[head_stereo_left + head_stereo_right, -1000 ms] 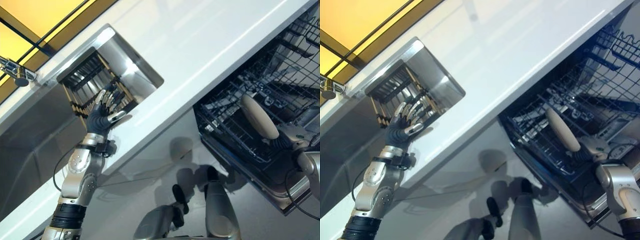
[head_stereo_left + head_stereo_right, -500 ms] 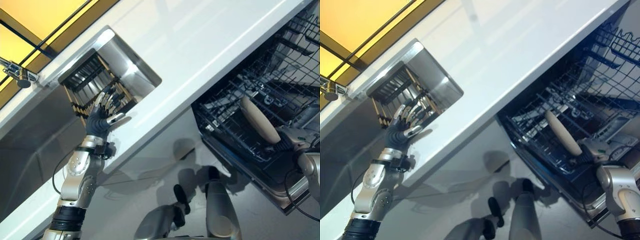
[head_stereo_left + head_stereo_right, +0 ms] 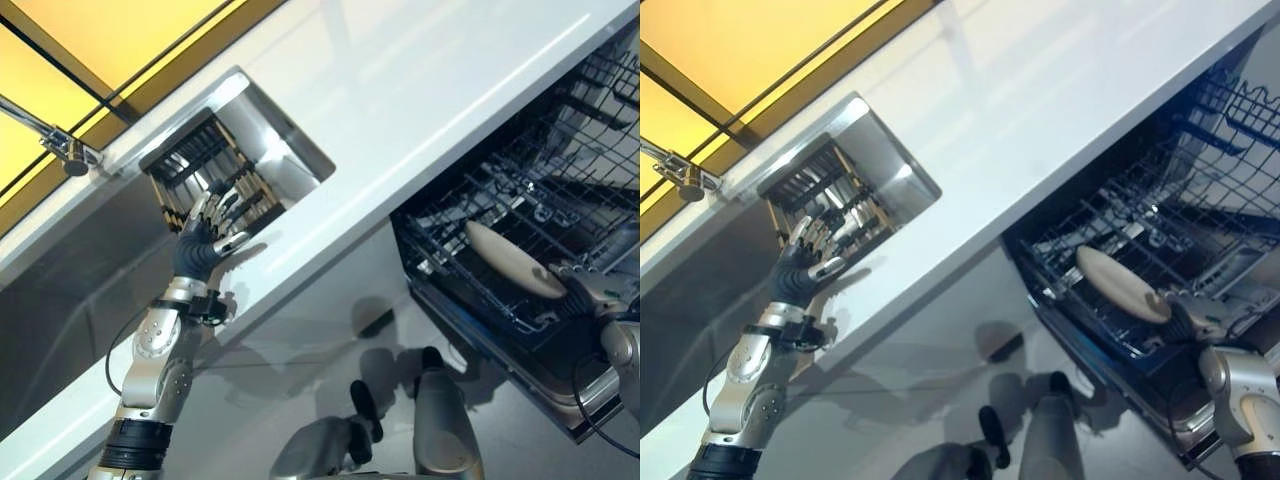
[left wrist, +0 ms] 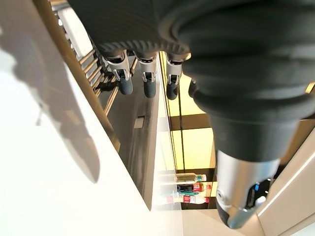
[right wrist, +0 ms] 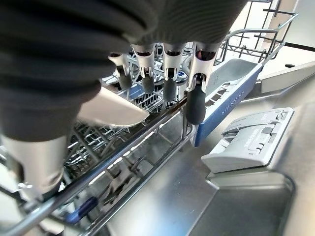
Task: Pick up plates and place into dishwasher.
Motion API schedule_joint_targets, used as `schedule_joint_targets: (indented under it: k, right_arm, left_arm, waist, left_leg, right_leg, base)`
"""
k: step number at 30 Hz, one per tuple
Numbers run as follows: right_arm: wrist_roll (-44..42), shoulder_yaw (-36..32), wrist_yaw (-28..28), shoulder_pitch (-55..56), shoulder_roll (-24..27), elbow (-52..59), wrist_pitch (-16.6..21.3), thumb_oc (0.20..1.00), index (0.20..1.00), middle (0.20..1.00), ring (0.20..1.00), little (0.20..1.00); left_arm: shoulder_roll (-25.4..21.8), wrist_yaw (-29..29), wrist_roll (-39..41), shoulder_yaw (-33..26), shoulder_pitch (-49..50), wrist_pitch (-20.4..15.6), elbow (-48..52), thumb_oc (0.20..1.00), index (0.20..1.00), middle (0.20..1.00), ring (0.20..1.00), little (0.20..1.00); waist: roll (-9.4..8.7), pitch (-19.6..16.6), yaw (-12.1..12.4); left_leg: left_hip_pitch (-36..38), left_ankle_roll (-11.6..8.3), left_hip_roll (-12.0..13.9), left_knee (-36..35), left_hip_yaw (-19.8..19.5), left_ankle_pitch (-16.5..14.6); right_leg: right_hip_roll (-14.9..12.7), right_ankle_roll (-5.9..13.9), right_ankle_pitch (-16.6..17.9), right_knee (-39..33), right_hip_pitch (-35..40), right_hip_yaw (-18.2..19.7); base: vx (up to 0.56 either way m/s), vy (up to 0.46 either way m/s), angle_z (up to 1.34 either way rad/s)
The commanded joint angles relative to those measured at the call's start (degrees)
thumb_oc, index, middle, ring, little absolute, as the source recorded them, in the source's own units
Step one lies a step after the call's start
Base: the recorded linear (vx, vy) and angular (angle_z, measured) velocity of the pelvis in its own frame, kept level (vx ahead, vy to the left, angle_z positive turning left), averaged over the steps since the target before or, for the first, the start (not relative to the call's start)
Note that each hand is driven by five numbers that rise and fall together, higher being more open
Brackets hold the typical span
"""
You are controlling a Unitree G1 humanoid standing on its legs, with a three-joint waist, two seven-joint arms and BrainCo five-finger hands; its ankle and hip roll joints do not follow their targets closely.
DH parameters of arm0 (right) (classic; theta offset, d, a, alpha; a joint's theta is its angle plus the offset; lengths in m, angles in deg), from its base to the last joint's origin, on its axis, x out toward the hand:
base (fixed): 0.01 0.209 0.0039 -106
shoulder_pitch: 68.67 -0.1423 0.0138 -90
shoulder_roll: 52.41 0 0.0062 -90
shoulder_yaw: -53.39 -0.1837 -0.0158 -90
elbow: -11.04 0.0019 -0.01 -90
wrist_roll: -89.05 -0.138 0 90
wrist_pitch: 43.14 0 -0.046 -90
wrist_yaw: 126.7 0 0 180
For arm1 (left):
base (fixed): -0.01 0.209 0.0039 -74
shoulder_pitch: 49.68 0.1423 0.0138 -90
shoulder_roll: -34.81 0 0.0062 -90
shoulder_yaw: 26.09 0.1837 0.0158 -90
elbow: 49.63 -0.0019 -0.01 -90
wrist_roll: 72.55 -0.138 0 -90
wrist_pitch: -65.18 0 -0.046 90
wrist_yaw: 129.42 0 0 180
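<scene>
One cream plate (image 3: 512, 260) lies tilted in the lower dishwasher rack (image 3: 470, 215), the right hand open at its edge, fingers spread, not gripping it. Left hand (image 3: 203, 240), fingers spread & relaxed, at sink (image 3: 275, 165) rim over the slatted drying rack (image 3: 195, 170), holding nothing.

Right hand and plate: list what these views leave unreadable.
- Right hand: eye views hide its fingers behind the plate.
- Plate in the right wrist view: partly covered by the hand's dark cover.
- Dishwasher rack: cut off by the frame edge.
- Left hand: spread over the sink, contact unclear.
</scene>
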Motion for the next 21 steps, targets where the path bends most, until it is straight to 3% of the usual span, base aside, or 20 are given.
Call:
schedule_joint_targets:
  k: [1,16,21]
  right_arm:
    - [-3.0,-0.2,1.4,6.9,-2.8,-1.8,1.6,1.000,1.000,1.000,1.000,1.000]
    - [-7.3,-3.8,-0.1,14.2,-11.0,3.1,3.4,1.000,1.000,1.000,1.000,1.000]
    - [-18.0,-6.2,1.3,14.0,-12.0,8.0,3.3,1.000,1.000,1.000,1.000,1.000]
  left_arm:
    - [-0.3,1.1,1.6,-4.4,4.0,-0.7,3.6,1.000,1.000,1.000,1.000,1.000]
    - [1.2,6.1,1.2,-8.7,11.6,-0.4,1.1,1.000,1.000,1.000,1.000,1.000]
    - [1.1,6.1,-0.9,-9.2,11.9,-0.9,-0.6,1.000,1.000,1.000,1.000,1.000]
  waist:
    - [-5.23,-6.8,0.4]
    - [-9.77,-16.3,1.7]
    - [-10.24,-18.2,1.9]
  left_leg:
    - [-3.2,0.66,-1.2,6.7,-1.0,-3.1]
    - [6.1,0.95,0.1,0.0,-0.5,-4.4]
    - [7.9,0.96,0.5,-2.0,-0.6,-4.4]
  right_leg:
    - [-0.4,3.94,3.0,-11.4,8.3,1.4]
    - [2.3,3.51,3.4,-20.3,19.0,-0.2]
    - [3.0,3.48,3.6,-22.0,20.3,-0.7]
  base:
    - [0.08,-0.015,0.01]
    - [0.02,-0.006,0.02]
    - [0.00,0.004,0.05]
